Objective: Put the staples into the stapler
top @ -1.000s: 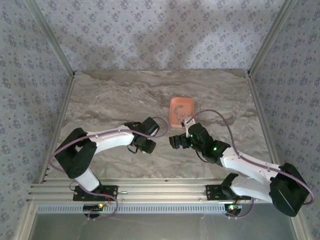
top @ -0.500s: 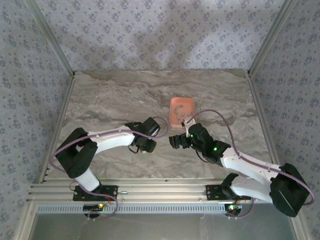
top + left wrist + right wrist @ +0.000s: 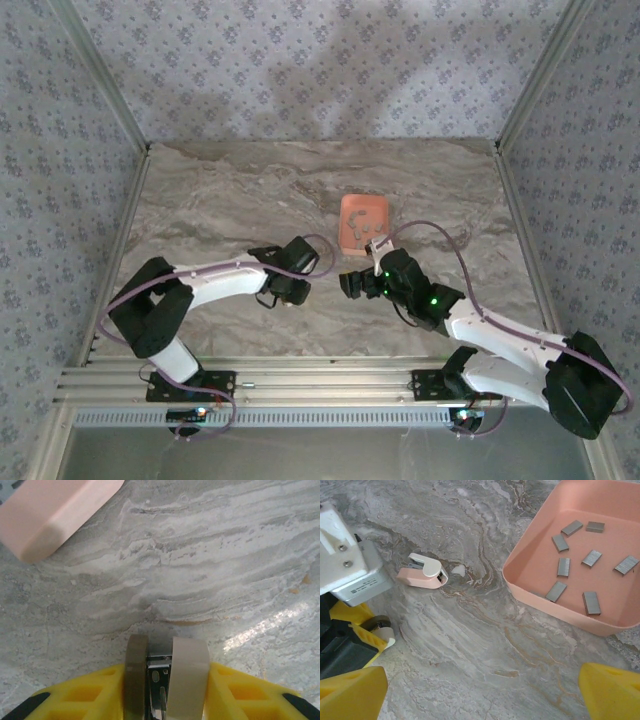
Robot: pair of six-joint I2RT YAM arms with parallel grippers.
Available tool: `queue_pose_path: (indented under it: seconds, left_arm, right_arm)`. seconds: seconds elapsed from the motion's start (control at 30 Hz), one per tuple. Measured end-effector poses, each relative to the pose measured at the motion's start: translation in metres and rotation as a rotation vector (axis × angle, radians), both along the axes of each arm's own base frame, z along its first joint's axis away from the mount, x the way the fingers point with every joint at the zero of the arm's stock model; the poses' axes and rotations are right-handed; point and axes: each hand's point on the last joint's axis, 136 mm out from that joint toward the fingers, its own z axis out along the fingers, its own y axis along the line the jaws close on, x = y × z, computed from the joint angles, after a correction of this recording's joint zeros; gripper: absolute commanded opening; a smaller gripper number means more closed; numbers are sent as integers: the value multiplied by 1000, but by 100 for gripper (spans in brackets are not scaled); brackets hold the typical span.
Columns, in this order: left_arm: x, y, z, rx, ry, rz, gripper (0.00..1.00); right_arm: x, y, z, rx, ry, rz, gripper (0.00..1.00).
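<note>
Several grey staples (image 3: 563, 566) lie loose in the salmon tray (image 3: 555, 612), which the top view shows at right of centre (image 3: 350, 236). The small pink and white stapler (image 3: 422, 575) lies on the table left of the tray, and its pale pink body (image 3: 50, 515) shows ahead-left of the left fingers. My left gripper (image 3: 159, 652) (image 3: 382, 630) (image 3: 288, 293) has its pads close together above the table, with only bare metal in the narrow gap, apart from the stapler. My right gripper (image 3: 480, 695) (image 3: 352, 283) stands wide open over bare table, between stapler and tray.
The marble-patterned tabletop (image 3: 220, 200) stretches to the left and the back. Patterned walls with metal posts (image 3: 100, 75) close in three sides. The two grippers face each other a short way apart near the table's middle.
Both grippers have stayed almost in place. The right arm's rear links have sunk slightly toward the near right.
</note>
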Motion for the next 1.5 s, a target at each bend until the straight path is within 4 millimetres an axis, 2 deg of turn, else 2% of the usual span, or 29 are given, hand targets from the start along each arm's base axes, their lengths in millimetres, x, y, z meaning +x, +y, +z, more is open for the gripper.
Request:
queue_pose_path:
  seconds: [0.17, 0.47, 0.8, 1.0, 1.23, 1.5]
  left_arm:
    - [-4, 4, 6, -23, -22, -2, 37]
    - [-1, 1, 29, -143, -108, 17, 34]
    - [9, 7, 63, -415, -194, 175, 33]
    - [11, 4, 82, -559, -224, 243, 33]
    - [16, -8, 103, -703, -219, 289, 32]
    - [22, -19, 121, -856, -198, 362, 32]
  right_arm:
    - [0, 0, -1, 0, -1, 0, 100]
    - [0, -3, -7, 1, -1, -8, 100]
    - [5, -8, -2, 54, -21, -32, 100]
    - [6, -8, -3, 93, -27, -42, 95]
    - [5, -2, 2, 139, -39, -25, 88]
    - [-4, 15, 7, 198, -51, 16, 80]
